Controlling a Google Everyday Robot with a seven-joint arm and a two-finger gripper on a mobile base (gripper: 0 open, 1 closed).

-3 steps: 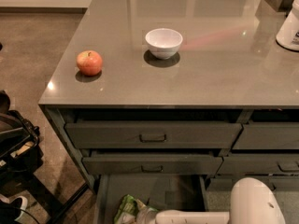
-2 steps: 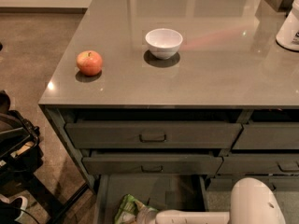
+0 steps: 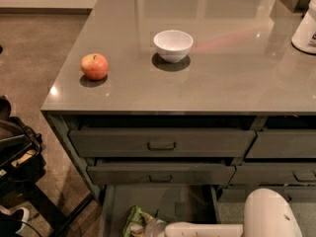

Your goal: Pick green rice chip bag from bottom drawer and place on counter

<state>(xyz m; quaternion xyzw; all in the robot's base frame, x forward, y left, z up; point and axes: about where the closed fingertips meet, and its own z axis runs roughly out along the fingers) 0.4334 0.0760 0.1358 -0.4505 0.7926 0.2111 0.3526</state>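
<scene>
The green rice chip bag (image 3: 134,220) lies crumpled on the floor of the open bottom drawer (image 3: 168,201), at the lower edge of the view. My gripper (image 3: 150,227) reaches in from the right on a white arm (image 3: 205,229) and sits right against the bag's right side. Part of the bag is cut off by the frame's bottom edge. The counter (image 3: 222,78) spreads above the drawers, glossy grey-brown.
A white bowl (image 3: 173,45) and a red apple (image 3: 95,66) stand on the counter. A white container (image 3: 307,28) is at the far right. Two shut drawers with handles (image 3: 161,145) are above the open one. Dark equipment (image 3: 15,152) stands on the floor at left.
</scene>
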